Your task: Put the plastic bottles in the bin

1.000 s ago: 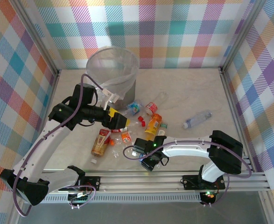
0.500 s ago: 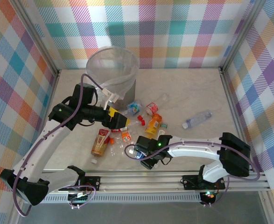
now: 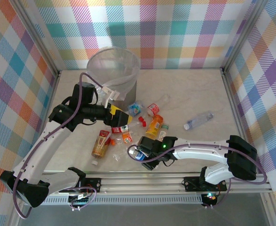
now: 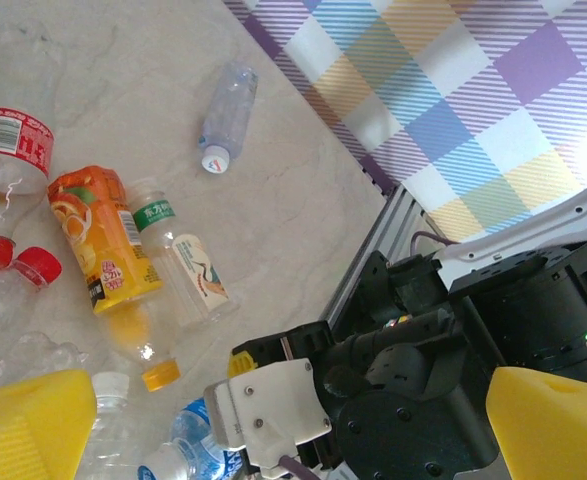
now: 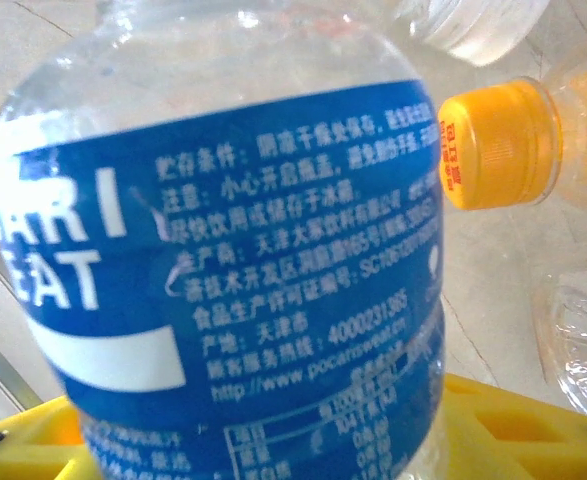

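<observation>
Several plastic bottles lie in the middle of the table. Among them are an orange bottle, a brown one, a red-labelled one and a clear one apart at the right. My right gripper is shut on a clear bottle with a blue label, which lies low at the near side of the pile. My left gripper hangs open above the pile, holding nothing. The bin, grey with a clear bag, stands at the back left.
A clear bottle with a green label lies beside the orange one. An orange cap sits just past the held bottle. Two bottles in the pile have red caps. Metal rails run along the near edge, and checked walls close in the sides.
My right gripper stayed over the blue-labelled bottle and its jaws closed on it. The left arm shifted only slightly and stayed open.
</observation>
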Controlling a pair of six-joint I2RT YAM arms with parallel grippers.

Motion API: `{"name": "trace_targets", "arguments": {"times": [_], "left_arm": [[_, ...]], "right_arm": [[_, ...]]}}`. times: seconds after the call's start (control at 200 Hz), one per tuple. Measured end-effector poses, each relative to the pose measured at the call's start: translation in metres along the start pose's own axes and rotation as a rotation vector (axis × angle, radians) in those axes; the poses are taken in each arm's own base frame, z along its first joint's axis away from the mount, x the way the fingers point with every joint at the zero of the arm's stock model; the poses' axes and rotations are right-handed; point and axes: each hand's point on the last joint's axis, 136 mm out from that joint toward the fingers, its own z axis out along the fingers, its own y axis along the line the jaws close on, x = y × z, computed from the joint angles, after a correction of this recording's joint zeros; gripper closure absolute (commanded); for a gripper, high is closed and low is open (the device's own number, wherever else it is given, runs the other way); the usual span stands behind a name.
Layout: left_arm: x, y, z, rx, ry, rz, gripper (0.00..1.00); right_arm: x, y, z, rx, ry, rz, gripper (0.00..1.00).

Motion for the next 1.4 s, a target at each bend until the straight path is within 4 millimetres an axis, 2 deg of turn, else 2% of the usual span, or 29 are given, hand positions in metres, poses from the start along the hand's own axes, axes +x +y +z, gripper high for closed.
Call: {"name": "trace_targets", "arguments": {"times": [0.2, 0.325, 0.505, 0.66, 0.84, 1.01, 1.145, 1.4], "left_arm": [[-0.009, 0.001, 0.001, 0.001, -0.047, -0.022, 0.01], [-0.017, 0.004, -0.001, -0.025, -0.102, -0.037, 0.01], [-0.023, 0.018, -0.003, -0.080, -0.206, -0.086, 0.01], [-0.017, 0.032, 0.005, -0.097, -0.231, -0.145, 0.03], [-0.020, 0.031, 0.014, -0.063, -0.266, -0.151, 0.06], [-0.019, 0.032, 0.031, -0.026, -0.265, -0.172, 0.07], [-0.018, 0.029, 0.052, 0.008, -0.235, -0.195, 0.08], [-0.002, 0.036, 0.097, 0.019, -0.117, -0.264, 0.12]], "right_arm": [[0.001, 0.000, 0.001, -0.004, -0.015, 0.002, 0.43], [-0.002, 0.000, -0.007, -0.017, -0.067, 0.022, 0.43], [-0.026, -0.005, -0.029, -0.074, -0.210, 0.121, 0.44], [-0.046, -0.023, -0.045, -0.125, -0.308, 0.252, 0.44], [-0.065, -0.045, -0.068, -0.224, -0.410, 0.397, 0.44], [-0.078, -0.063, -0.087, -0.310, -0.486, 0.495, 0.45], [-0.083, -0.068, -0.097, -0.371, -0.520, 0.536, 0.45], [-0.087, -0.075, -0.114, -0.408, -0.574, 0.563, 0.45]]}}
